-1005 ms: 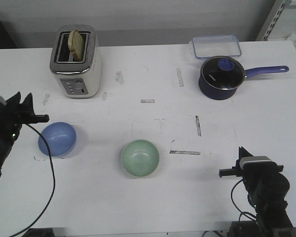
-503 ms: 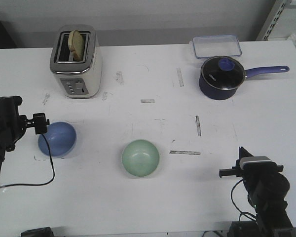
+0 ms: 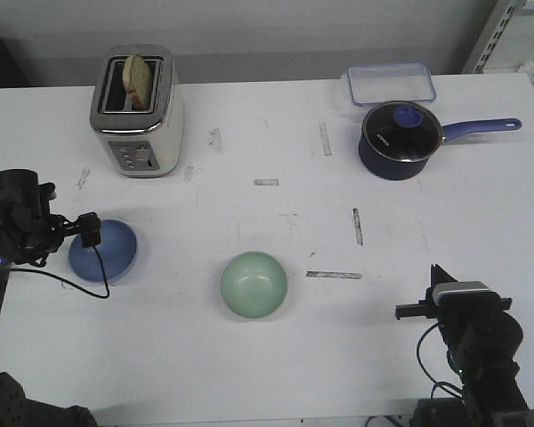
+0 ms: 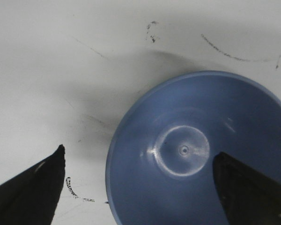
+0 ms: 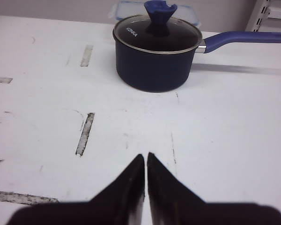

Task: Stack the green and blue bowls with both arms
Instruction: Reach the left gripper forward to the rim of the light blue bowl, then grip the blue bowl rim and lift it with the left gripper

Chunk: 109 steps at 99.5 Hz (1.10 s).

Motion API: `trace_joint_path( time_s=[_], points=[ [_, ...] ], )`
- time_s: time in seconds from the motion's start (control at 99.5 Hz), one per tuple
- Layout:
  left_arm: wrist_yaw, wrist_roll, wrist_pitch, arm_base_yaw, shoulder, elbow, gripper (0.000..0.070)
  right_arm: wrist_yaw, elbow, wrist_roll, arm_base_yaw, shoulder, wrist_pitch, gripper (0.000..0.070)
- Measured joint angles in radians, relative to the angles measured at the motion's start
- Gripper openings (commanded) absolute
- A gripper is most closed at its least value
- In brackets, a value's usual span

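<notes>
The light blue bowl sits upright on the white table at the left. The pale green bowl sits upright near the table's middle front, apart from it. My left gripper points down over the blue bowl's left side. In the left wrist view the gripper is open and empty above the blue bowl: one finger is over bare table outside the rim, the other over the bowl's inside. My right gripper is shut and empty at the front right, away from both bowls.
A white toaster with a bread slice stands at the back left. A dark navy saucepan with lid and long handle sits at the back right, also in the right wrist view. A clear lidded container lies behind it.
My left arm has swung in from the table's left edge, turned its wrist downward and come over the blue bowl's left side. The bowls and right arm have not moved.
</notes>
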Motion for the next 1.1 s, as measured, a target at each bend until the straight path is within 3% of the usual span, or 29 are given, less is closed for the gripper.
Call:
trace_joint_path(
  time_s=[0.342,0.462,0.613,0.704,1.095],
  points=[
    [-0.002,0.035,0.005,0.014,0.146,0.0,0.0548,0.0,0.0,0.0,0.0,0.0,0.0,0.0],
    [-0.002,0.034,0.005,0.014,0.166,0.0,0.0391,0.0,0.0,0.0,0.0,0.0,0.0,0.0],
    [-0.002,0.034,0.006,0.014,0.164,0.0,0.0114,0.0,0.0,0.0,0.0,0.0,0.0,0.0],
    [-0.002,0.034,0.006,0.014,0.164,0.0,0.0,0.0,0.0,0.0,0.0,0.0,0.0,0.0],
    [0.001,0.034,0.014,0.013,0.127,0.001,0.0,0.0,0.0,0.0,0.0,0.0,0.0,0.0]
  ],
)
